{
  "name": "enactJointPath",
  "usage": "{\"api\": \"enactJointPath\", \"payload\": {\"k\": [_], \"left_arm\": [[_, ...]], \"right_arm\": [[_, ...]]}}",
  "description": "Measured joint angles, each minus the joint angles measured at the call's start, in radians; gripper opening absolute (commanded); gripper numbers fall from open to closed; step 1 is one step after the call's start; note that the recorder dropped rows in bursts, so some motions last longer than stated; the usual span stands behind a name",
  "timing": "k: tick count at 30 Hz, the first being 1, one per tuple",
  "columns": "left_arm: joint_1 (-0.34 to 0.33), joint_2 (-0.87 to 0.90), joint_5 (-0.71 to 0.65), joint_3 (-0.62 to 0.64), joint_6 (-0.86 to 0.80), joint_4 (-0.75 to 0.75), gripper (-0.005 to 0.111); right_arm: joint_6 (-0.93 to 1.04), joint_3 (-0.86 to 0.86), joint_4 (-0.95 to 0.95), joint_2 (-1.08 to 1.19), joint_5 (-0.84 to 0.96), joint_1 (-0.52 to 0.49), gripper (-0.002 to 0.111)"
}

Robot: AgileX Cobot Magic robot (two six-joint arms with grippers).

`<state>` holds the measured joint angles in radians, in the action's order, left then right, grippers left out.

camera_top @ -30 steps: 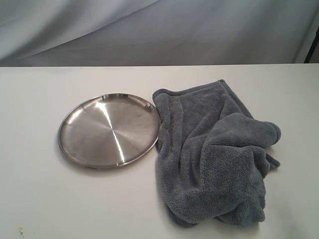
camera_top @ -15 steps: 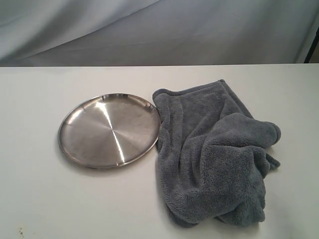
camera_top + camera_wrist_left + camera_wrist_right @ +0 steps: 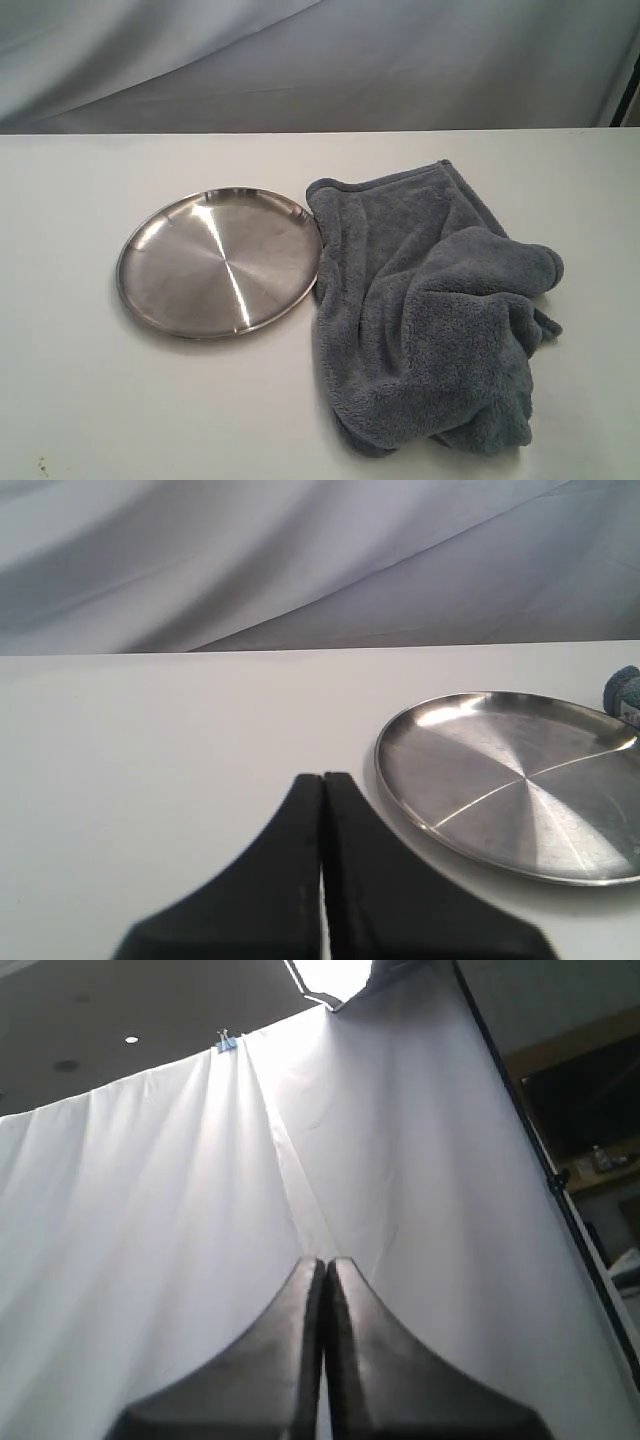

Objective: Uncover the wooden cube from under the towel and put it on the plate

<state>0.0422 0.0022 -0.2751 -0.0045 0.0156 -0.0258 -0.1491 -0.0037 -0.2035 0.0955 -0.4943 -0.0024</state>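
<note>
Towel (image 3: pixel 430 320) heaped at 3 o'clock of bare plate (image 3: pixel 218 262), edges touching, presumably concealing the unseen wooden cube; left gripper (image 3: pixel 322 790) pressed closed, empty, low near plate; right gripper (image 3: pixel 325 1270) likewise closed, aimed at curtain (image 3: pixel 200 1210), neither yet engaged.

The left gripper (image 3: pixel 322 778) is closed with nothing between its two black fingers (image 3: pixel 280 880), which meet along a thin straight seam from base to tip. It sits low and nearly level, aimed across the table (image 3: pixel 150 760) toward its far edge. The right gripper (image 3: pixel 325 1260) is likewise closed and empty, its dark fingers (image 3: pixel 270 1360) pressed flat together, and it tilts steeply upward.
</note>
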Motion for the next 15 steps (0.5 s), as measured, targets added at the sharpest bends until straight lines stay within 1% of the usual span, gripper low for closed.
{"api": "enactJointPath", "payload": {"k": [3, 4, 5, 6, 7, 8, 9, 10, 11, 12, 13, 14, 15], "left_arm": [[0.000, 0.000, 0.000, 0.000, 0.000, 0.000, 0.000], [0.000, 0.000, 0.000, 0.000, 0.000, 0.000, 0.000], [0.000, 0.000, 0.000, 0.000, 0.000, 0.000, 0.000], [0.000, 0.000, 0.000, 0.000, 0.000, 0.000, 0.000], [0.000, 0.000, 0.000, 0.000, 0.000, 0.000, 0.000], [0.000, 0.000, 0.000, 0.000, 0.000, 0.000, 0.000], [0.000, 0.000, 0.000, 0.000, 0.000, 0.000, 0.000], [0.000, 0.000, 0.000, 0.000, 0.000, 0.000, 0.000], [0.000, 0.000, 0.000, 0.000, 0.000, 0.000, 0.000], [0.000, 0.000, 0.000, 0.000, 0.000, 0.000, 0.000], [0.000, 0.000, 0.000, 0.000, 0.000, 0.000, 0.000], [0.000, 0.000, 0.000, 0.000, 0.000, 0.000, 0.000], [0.000, 0.000, 0.000, 0.000, 0.000, 0.000, 0.000]], "right_arm": [[-0.093, -0.036, 0.100, 0.000, 0.000, 0.000, 0.000], [-0.144, -0.095, 0.195, 0.000, 0.022, 0.000, 0.000], [-0.159, -0.138, 0.245, 0.000, 0.051, 0.000, 0.000], [-0.227, -0.245, 0.391, 0.014, 0.175, 0.000, 0.000], [-0.279, -0.302, 0.466, 0.032, 0.254, 0.000, 0.000], [-0.355, -0.404, 0.561, 0.087, 0.403, 0.000, 0.000], [-0.371, -0.457, 0.586, 0.122, 0.484, 0.000, 0.000], [-0.323, -0.549, 0.567, 0.192, 0.643, 0.003, 0.000], [-0.157, -0.640, 0.445, 0.271, 0.791, 0.019, 0.000], [-0.033, -0.690, 0.344, 0.321, 0.878, 0.033, 0.000], [0.191, -0.782, 0.143, 0.432, 1.043, 0.062, 0.000], [0.296, -0.821, 0.028, 0.492, 1.132, 0.076, 0.000], [0.460, -0.877, -0.182, 0.600, 1.284, 0.098, 0.000]]}}
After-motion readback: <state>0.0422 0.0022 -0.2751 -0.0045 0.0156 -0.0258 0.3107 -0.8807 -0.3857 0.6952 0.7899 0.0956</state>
